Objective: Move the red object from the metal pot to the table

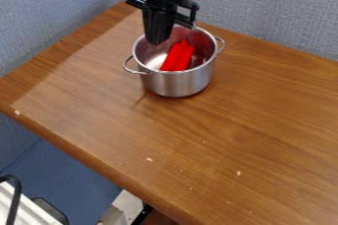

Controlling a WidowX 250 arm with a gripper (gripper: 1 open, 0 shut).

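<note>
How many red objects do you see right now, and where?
1. The red object leans tilted inside the metal pot near the table's far edge, with the gripper at its upper end. The pot's bottom is partly hidden, so another could be missed.

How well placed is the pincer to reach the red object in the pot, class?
Probably yes: the pincer hangs shut right above the open metal pot, where the red object leans uncovered.
</note>
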